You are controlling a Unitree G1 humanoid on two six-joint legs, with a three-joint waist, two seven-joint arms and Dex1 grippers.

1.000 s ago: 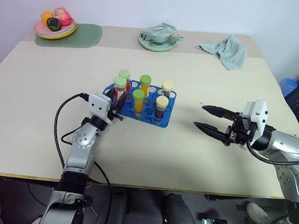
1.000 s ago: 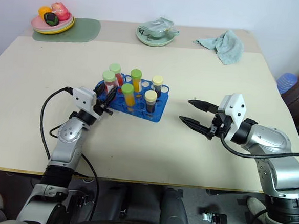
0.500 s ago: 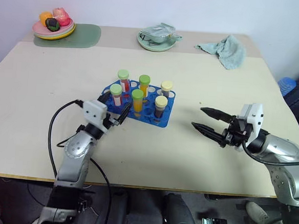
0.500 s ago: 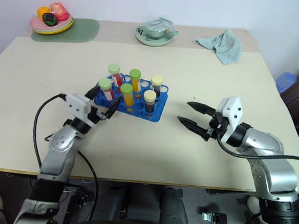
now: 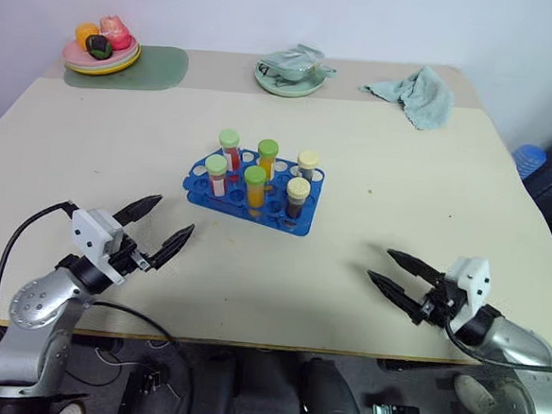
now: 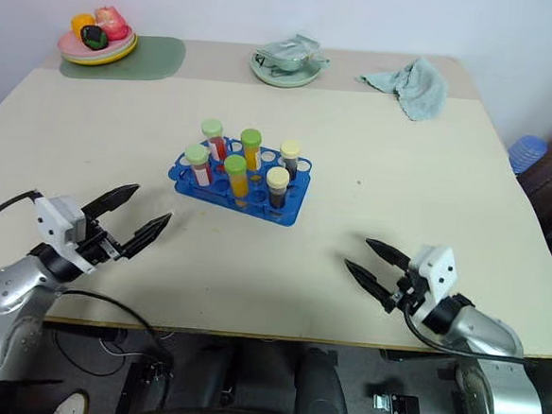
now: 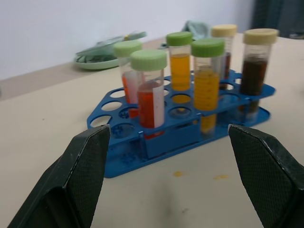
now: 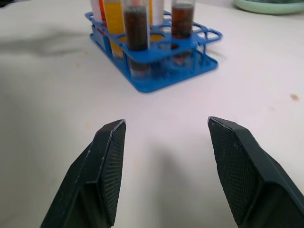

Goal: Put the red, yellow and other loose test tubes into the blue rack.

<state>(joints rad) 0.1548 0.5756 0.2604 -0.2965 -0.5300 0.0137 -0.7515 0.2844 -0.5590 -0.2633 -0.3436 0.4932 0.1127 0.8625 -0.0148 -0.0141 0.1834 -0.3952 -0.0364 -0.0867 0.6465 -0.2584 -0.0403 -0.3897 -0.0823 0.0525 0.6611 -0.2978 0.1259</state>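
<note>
Seen from above on a pale beige tabletop [image 5: 384, 148]: blue plastic test-tube rack [image 5: 254, 198] at centre, loaded with six upright capped tubes. Among them, two red-filled tubes with green caps [image 5: 217, 173], two orange-yellow tubes with green caps [image 5: 255, 185] and two dark brown tubes with cream caps [image 5: 298, 196], all seated in the rack's holes. Near the front edge on the left, the left gripper [image 5: 164, 228], black fingers spread wide and empty, aimed toward the rack and well apart from it. Near the front edge on the right, the right gripper [image 5: 384, 268], fingers parted with nothing between them. Along the far edge, a pink plate of toy fruit [image 5: 101, 51] on a green mat [image 5: 148, 67], a pale green dish [image 5: 290, 75] and a crumpled teal cloth [image 5: 418, 93].
</note>
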